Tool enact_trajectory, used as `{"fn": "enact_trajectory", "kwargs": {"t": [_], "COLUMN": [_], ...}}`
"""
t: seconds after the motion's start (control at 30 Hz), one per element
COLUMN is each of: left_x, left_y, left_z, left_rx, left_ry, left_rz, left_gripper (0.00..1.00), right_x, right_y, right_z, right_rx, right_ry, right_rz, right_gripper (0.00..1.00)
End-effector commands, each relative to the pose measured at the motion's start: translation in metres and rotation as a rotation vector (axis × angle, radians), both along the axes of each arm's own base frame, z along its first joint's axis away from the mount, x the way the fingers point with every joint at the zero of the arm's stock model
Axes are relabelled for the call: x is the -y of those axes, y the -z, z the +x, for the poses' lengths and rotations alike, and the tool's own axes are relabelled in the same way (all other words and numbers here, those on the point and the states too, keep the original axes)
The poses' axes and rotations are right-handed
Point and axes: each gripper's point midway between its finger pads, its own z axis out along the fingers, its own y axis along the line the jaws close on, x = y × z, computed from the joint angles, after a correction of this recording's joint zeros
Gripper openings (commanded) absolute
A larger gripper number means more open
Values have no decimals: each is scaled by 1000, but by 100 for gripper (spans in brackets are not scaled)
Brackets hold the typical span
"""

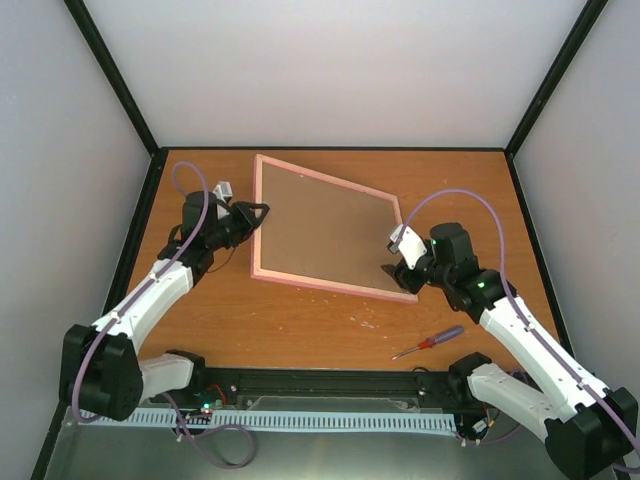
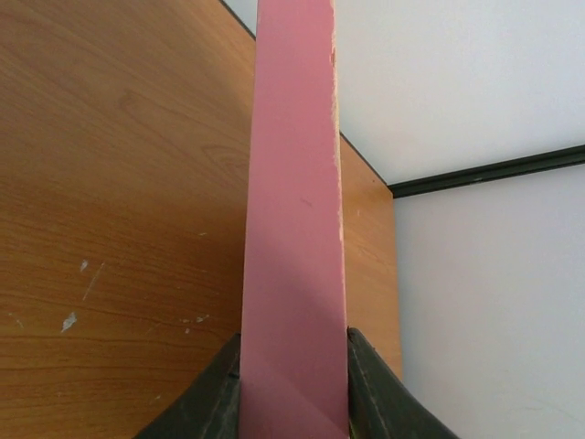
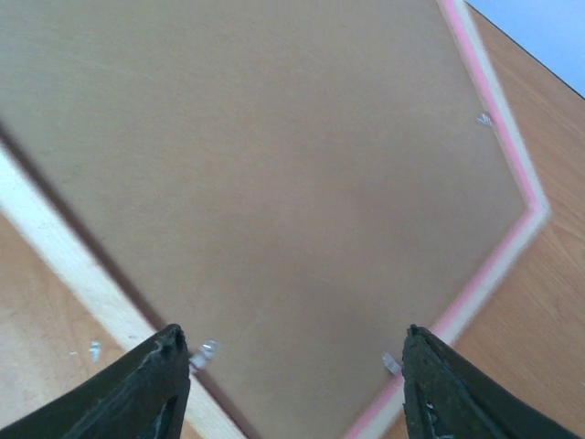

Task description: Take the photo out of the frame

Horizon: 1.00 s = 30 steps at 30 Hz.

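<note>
- Clamp: left gripper [image 1: 252,216] pinches the frame [image 1: 320,285] at its left edge; a firm hold should stop sliding.
- Right gripper [image 3: 292,366] hangs spread over the board [image 3: 274,165], just by two clips [image 3: 208,348].
- Photo is hidden under that board, with the frame back-up above the table [image 1: 300,330].
- Clips likely need turning aside before lifting.

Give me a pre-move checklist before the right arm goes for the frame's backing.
1. Left end effector clamped on frame edge: ok.
2. Board back facing up: ok.
3. Right end effector open above it: ok.
4. Retaining tabs turned clear: cannot tell.
5. Photo in view: not ok, hidden.
6. Screwdriver lying clear of frame: ok.
</note>
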Motion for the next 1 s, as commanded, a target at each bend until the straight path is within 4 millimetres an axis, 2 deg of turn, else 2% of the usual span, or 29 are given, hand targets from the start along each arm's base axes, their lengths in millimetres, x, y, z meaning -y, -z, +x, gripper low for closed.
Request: {"fn": "enact_trajectory", "kwargs": {"t": [0.0, 0.07, 0.2, 0.37, 0.63, 0.83, 0.97], "left_x": [1, 3, 5, 4, 4, 4, 3], "left_y": [-2, 1, 1, -1, 0, 4, 7], "left_z": [5, 2, -1, -4, -6, -6, -4], "left_rx": [92, 92, 89, 91, 89, 85, 84], "left_ry": [65, 87, 100, 96, 97, 98, 95], "left_rz": [43, 46, 37, 29, 30, 34, 52], "left_gripper": [1, 1, 1, 1, 1, 1, 1], "right_x": [-23, -34, -51, -76, -100, -113, -120], "right_y": [3, 9, 29, 57, 69, 87, 93], "right_z": [-25, -41, -44, -42, -50, -37, -32], "right_rx": [-3, 1, -27, -25, -15, 45, 25], "right_ry": [-233, -375, -506, -575, -660, -609, -594], "right_rz": [31, 28, -20, -146, -192, -324, -338], "right_gripper": [63, 63, 64, 63, 59, 48, 28]}}
